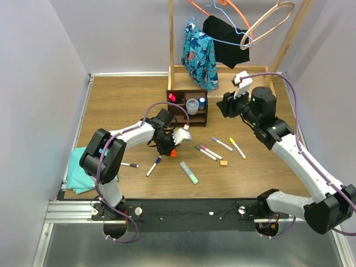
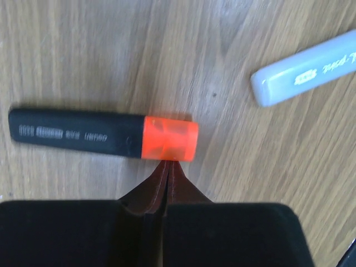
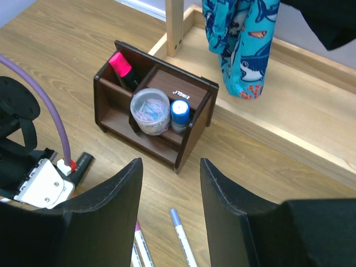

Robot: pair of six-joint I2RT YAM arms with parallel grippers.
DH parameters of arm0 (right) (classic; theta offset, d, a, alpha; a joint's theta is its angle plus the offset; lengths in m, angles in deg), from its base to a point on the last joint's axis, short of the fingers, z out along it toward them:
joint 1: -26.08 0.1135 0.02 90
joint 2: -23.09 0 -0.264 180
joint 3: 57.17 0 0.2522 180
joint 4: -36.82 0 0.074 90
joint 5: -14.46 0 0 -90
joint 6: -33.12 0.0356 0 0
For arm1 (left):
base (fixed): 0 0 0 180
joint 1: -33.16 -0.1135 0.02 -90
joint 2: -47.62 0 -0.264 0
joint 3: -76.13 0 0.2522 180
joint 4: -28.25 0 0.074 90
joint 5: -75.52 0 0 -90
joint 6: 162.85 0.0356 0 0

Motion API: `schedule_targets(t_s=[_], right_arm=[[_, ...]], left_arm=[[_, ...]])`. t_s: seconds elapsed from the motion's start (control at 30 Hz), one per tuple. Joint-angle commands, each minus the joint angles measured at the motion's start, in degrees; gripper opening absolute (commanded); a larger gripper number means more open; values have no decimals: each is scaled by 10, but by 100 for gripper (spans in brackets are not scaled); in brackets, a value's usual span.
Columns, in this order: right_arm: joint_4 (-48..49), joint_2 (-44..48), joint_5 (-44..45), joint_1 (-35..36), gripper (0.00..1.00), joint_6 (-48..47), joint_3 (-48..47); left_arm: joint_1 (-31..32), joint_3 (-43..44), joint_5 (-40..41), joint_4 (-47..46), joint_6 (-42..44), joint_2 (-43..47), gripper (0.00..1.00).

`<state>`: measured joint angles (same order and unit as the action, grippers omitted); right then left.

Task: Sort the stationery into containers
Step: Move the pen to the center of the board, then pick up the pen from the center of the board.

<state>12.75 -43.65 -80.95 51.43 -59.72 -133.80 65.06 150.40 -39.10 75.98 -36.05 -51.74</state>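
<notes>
An orange highlighter (image 2: 169, 138) with a black body lies flat on the wood; in the top view it (image 1: 173, 152) sits below the organizer. My left gripper (image 2: 168, 166) is shut and empty, its tips at the orange cap's near edge. The dark brown organizer (image 1: 186, 107) holds a red highlighter (image 3: 119, 64), a clear tub (image 3: 150, 110) and a blue-capped item (image 3: 180, 113). My right gripper (image 3: 169, 189) is open and empty, raised just right of the organizer (image 3: 192, 139). Markers (image 1: 221, 144), a pale-green highlighter (image 1: 189, 172) and a tan eraser (image 1: 223, 163) lie loose on the table.
The teal cloth (image 1: 83, 167) lies on the table's front-left corner. The clothes rack's light wooden tray (image 1: 261, 72) with hanging garments stands behind the organizer. More markers (image 1: 154, 166) lie near the front. The pale highlighter (image 2: 306, 75) lies close to the orange one.
</notes>
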Motion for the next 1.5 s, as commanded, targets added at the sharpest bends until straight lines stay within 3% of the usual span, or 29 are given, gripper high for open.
schedule_targets(t_s=[0.0,0.23,0.33,0.53,0.67,0.87,1.47], right_arm=[[8,24,5,-13,54,12,30],[9,38,1,-39,54,16,43],[1,41,-1,-44,54,13,42],[-10,52,2,-50,54,5,49],[-2,54,-3,-58,54,11,58],[3,45,-10,-62,54,12,55],[0,36,-14,-70,54,12,50]], left_arm=[[32,24,12,-27,-28,-28,8],[70,99,20,-36,-45,-85,13],[74,143,12,14,-38,-94,18],[74,173,-31,148,14,-24,42],[74,194,4,144,-53,-6,57],[74,191,86,96,-88,-37,60],[73,185,124,19,-116,-118,59]])
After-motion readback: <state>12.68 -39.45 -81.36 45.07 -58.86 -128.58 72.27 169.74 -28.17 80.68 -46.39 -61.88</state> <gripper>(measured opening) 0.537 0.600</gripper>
